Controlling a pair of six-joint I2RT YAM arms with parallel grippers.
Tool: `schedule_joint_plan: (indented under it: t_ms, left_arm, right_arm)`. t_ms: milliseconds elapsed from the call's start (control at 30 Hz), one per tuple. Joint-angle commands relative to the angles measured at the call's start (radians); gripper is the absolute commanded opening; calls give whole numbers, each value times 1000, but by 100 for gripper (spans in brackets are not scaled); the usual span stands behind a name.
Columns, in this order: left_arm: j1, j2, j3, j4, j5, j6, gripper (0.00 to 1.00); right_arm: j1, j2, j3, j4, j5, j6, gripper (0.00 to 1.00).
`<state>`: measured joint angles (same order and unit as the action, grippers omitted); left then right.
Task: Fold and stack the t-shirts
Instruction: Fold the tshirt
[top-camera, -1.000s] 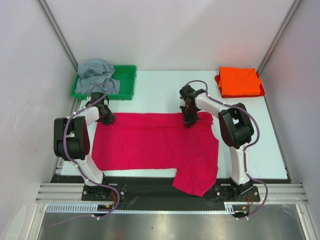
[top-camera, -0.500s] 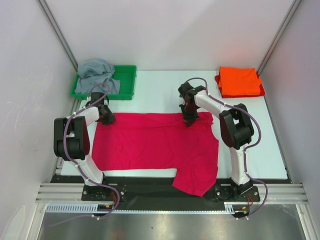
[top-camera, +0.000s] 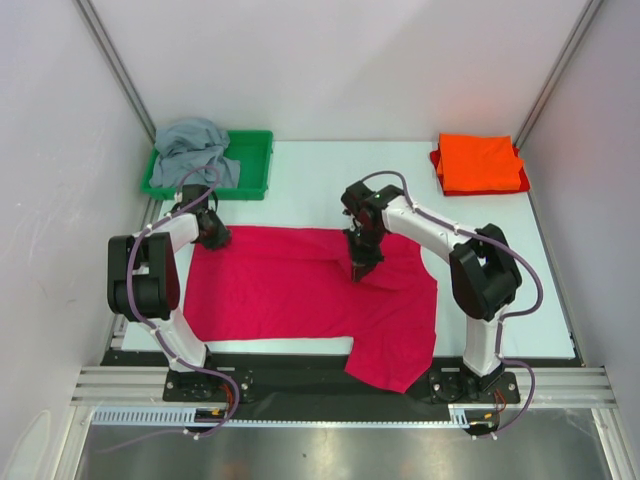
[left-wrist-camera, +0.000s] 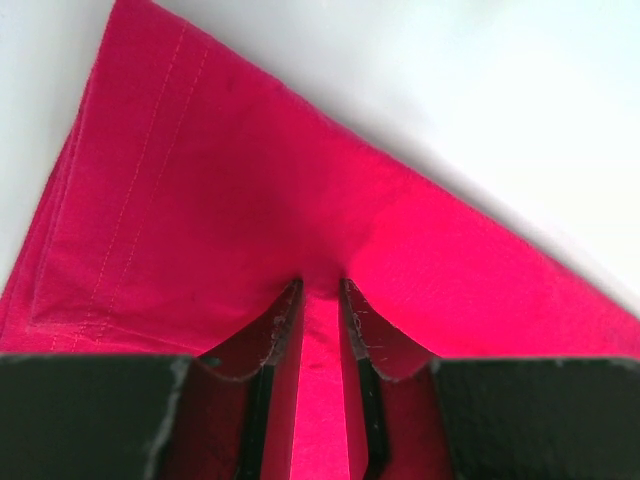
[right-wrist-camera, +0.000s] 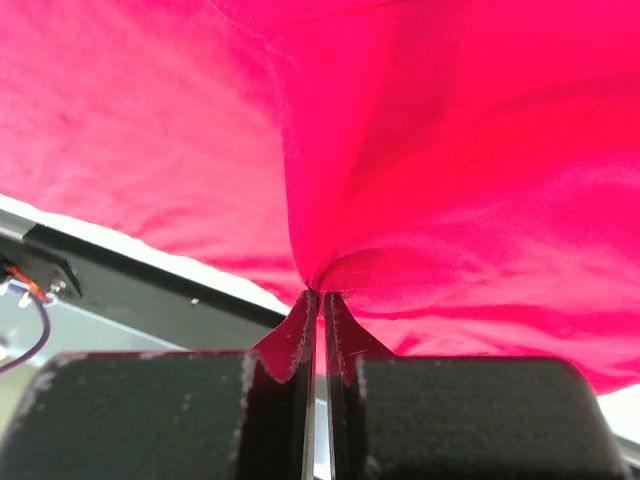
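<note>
The crimson-pink t-shirt (top-camera: 290, 290) lies spread across the white table, its near right part hanging over the front edge. My left gripper (top-camera: 213, 235) is slightly open at its far left corner, and the left wrist view shows cloth (left-wrist-camera: 250, 200) lying flat beneath the fingers (left-wrist-camera: 320, 292). My right gripper (top-camera: 361, 268) is shut on the shirt's far edge, lifted and drawn over the middle; a bunch of cloth (right-wrist-camera: 450, 150) fans out from the tips (right-wrist-camera: 320, 296). The orange t-shirt (top-camera: 480, 163) lies folded at the back right. The grey t-shirt (top-camera: 195, 148) is crumpled.
The grey shirt sits in a green tray (top-camera: 255, 165) at the back left. A black rail (top-camera: 300, 360) runs along the table's near edge by the arm bases. Cage walls stand close on the left, right and back.
My right gripper shut on the shirt's far edge and moved left and toward the near side, pulling the cloth over itself. The left gripper stayed where it was.
</note>
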<state>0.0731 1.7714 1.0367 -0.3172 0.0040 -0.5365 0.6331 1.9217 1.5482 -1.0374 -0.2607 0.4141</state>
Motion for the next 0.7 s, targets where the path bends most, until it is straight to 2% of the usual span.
schedule_joint_plan:
  t_ms: [0,133,167,200,300,367,433,567,600,667]
  left_arm:
    - [5,17,-10,21,-48,47,26]
    - [5,8,-24,26,-48,53,26]
    - [5,7,-27,27,-50,56,26]
    - [5,5,-27,27,-50,59,26]
    - [4,3,-27,27,-38,63,29]
    - [4,-7,-30,27,-32,61,29]
    - [5,-18,-33,23,-32,61,29]
    - [4,-55,-38,10,-38,61,29]
    - [5,-65,-37,12,-41,64,29]
    - [5,-79,-23,4,-44,64,29]
  right_arm:
    - [31,-41,-54,20,-60,80,0]
    - [69,-49,-100,59,-84,124,0]
    - [76,-44,-109,71,-74,129,5]
    - [79,-40,-114,77,-69,127,17]
    - [77,-35,-129,102,-5,117,63]
    - [53,-46,-117,91,38,98,66]
    - [25,-104,-96,100,63,92,65]
    - [-120,-191,-73,174,118,83,62]
    - [-197,-191,-62,180,124,71,62]
    - [-265,-158,-48,233,133,42,66]
